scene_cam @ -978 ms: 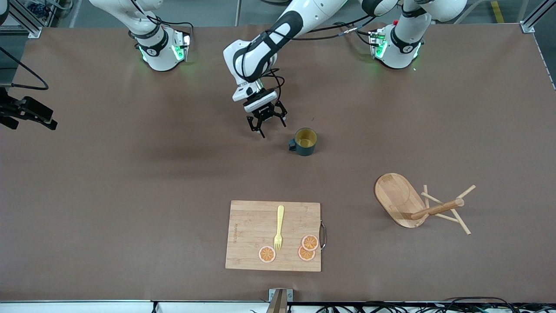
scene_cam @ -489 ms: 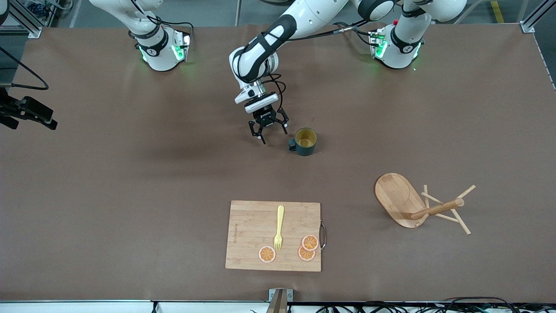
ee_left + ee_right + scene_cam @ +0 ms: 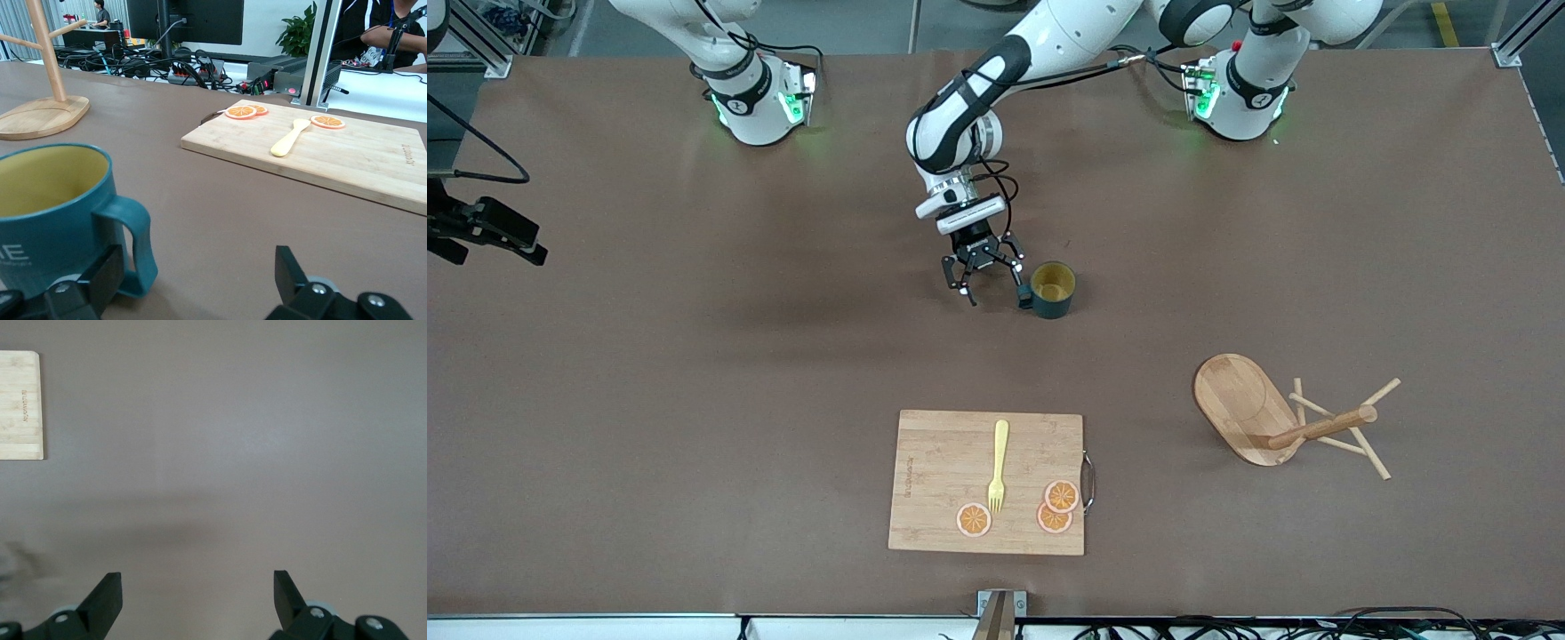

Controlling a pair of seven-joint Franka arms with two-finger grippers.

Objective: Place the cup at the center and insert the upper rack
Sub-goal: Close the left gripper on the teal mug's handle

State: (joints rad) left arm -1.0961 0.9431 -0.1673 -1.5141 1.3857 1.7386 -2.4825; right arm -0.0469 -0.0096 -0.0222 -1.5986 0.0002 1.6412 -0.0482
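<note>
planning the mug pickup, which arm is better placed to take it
Left. Its open hand is low beside the mug, next to the handle, which shows close in its wrist view. The right hand, also open, hangs over bare table and waits.

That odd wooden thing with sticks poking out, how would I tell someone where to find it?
Start at the bamboo cutting board near the table's front edge, then look toward the left arm's end. There a wooden mug tree stands upright, oval base flat on the table. Nothing else has thin pegs branching off a post.
</note>
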